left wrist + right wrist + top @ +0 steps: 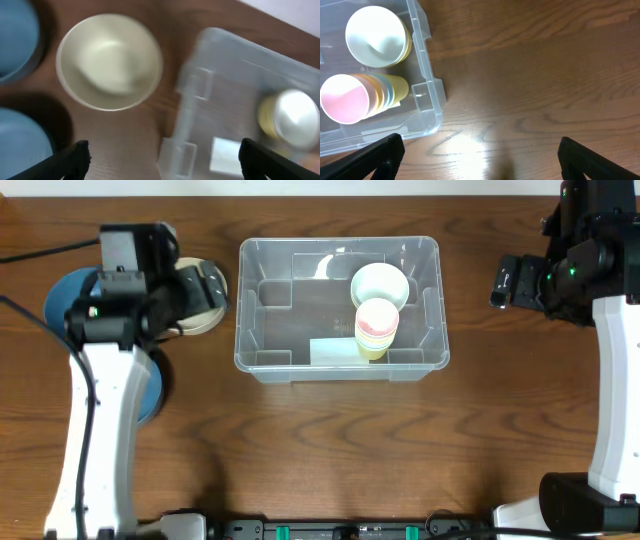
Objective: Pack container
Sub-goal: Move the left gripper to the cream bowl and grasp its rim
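The clear plastic container (338, 308) sits at the table's middle back. Inside it are a cream bowl (380, 284), a stack of coloured cups (376, 326) with a pink top, and a pale flat card (328, 352). A second cream bowl (109, 61) stands on the table left of the container (240, 100). My left gripper (162, 161) is open and empty, above the table between that bowl and the container. My right gripper (477, 155) is open and empty over bare wood right of the container (422, 85).
Blue bowls lie at the far left: one (70, 288) at the back and one (150, 385) nearer, partly under my left arm; both show in the left wrist view (17, 40). The table's back edge runs just behind the container.
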You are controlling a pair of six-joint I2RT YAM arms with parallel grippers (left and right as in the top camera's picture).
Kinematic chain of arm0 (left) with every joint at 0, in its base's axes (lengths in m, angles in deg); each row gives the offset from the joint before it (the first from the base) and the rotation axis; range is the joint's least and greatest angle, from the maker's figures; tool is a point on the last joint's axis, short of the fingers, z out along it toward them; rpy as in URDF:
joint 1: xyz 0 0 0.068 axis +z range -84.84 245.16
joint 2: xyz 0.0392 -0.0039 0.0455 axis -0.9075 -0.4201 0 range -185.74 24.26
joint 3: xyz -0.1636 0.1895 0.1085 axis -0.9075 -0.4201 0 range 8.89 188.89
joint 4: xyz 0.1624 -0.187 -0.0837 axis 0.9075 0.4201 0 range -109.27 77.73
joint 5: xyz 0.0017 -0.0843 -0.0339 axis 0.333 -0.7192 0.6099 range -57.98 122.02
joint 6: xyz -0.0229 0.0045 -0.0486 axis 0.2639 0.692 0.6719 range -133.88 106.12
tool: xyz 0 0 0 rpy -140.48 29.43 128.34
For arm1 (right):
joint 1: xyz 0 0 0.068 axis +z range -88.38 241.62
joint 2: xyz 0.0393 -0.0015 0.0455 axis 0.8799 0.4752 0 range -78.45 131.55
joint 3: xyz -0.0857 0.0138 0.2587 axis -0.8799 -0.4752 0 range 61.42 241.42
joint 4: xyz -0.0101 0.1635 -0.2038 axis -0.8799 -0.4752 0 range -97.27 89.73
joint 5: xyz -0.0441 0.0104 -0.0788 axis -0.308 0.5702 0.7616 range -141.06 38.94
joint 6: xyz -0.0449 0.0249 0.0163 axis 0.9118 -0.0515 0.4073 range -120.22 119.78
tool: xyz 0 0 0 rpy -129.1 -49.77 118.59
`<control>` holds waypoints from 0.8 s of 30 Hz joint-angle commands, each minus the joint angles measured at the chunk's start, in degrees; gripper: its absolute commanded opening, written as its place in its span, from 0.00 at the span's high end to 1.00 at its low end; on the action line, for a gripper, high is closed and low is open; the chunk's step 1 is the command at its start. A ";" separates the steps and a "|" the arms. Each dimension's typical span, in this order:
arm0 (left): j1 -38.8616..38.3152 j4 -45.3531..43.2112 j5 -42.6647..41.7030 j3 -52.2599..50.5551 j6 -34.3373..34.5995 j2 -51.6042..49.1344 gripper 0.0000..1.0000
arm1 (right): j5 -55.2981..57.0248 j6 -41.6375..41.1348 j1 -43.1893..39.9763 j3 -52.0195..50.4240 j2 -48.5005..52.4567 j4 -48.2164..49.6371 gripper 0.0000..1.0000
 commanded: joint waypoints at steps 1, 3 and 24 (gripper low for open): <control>2.36 -0.24 2.05 0.72 11.85 -4.50 0.06 | -0.15 0.68 -0.26 -0.04 -0.70 0.00 0.01; 3.48 -0.24 2.05 0.72 16.68 -7.80 0.04 | -0.13 0.68 -0.26 -0.04 -0.70 0.00 0.01; 5.35 -0.46 2.01 0.61 44.04 -29.57 0.13 | -0.13 0.68 -0.26 -0.04 -0.70 0.00 0.01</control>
